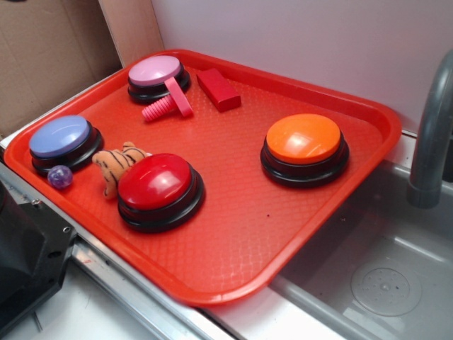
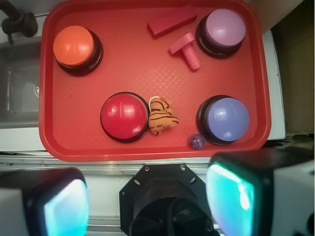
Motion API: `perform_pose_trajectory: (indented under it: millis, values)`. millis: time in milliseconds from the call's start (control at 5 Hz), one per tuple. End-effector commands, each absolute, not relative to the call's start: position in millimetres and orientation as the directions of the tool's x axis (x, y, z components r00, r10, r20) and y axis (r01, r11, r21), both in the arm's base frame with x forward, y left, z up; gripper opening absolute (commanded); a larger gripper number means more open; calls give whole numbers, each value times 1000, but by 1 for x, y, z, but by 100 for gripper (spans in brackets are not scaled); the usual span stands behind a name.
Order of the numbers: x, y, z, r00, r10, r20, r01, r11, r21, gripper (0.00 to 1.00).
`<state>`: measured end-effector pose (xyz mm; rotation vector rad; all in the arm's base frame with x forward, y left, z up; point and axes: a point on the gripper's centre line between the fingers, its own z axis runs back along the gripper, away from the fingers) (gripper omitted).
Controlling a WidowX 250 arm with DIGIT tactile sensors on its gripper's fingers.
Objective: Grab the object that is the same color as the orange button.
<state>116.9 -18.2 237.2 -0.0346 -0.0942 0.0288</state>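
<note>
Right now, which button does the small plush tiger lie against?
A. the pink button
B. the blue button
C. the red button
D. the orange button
C: the plush tiger rests against the side of the red button, while the orange button sits far off in another corner of the red tray.

text: none legible | labels/brands: none | numbers/signs: none | both views checked, exterior and wrist

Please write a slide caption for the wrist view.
Open gripper above tray; tiger beside red button.
</note>
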Motion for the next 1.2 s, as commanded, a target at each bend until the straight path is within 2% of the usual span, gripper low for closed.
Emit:
perform_pose_trajectory:
  millis: [0, 200, 400, 600, 800, 1000]
  values:
    - [117, -18, 237, 995, 30, 94, -27, 999, -36, 100]
    - [127, -3, 222, 985, 173, 27, -171, 984, -49, 100]
    - [138, 9, 203, 961, 277, -9, -277, 960, -49, 100]
    - [145, 23, 179, 891, 453, -21, -453, 891, -13, 100]
    - [155, 29, 147, 850, 523, -55, -521, 852, 44, 100]
    - [163, 29, 123, 798, 598, -78, -598, 801, 21, 100]
